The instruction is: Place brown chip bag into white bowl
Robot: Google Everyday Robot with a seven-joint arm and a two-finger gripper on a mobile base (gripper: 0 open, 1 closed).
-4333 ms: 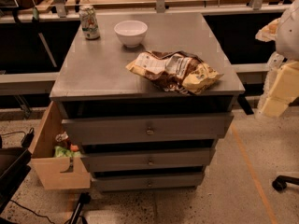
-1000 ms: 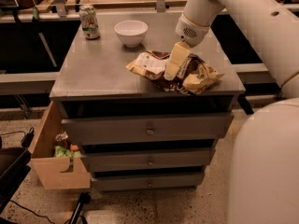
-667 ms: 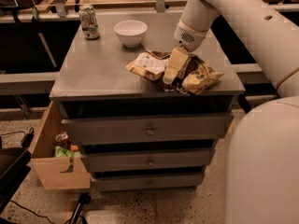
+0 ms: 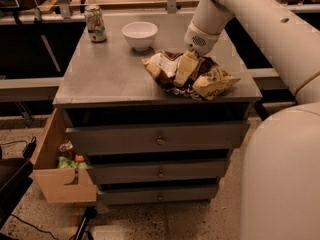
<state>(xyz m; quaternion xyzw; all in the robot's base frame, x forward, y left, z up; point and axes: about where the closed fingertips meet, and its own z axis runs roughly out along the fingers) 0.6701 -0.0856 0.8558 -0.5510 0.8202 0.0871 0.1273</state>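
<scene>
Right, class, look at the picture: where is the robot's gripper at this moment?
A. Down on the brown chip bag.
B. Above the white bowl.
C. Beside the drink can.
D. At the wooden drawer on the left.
A: the gripper is down on the brown chip bag at the front right of the cabinet top, while the white bowl stands apart behind it.

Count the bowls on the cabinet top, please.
1: the white bowl, at the back, near the drink can. The gripper is down at the brown chip bag.
</scene>
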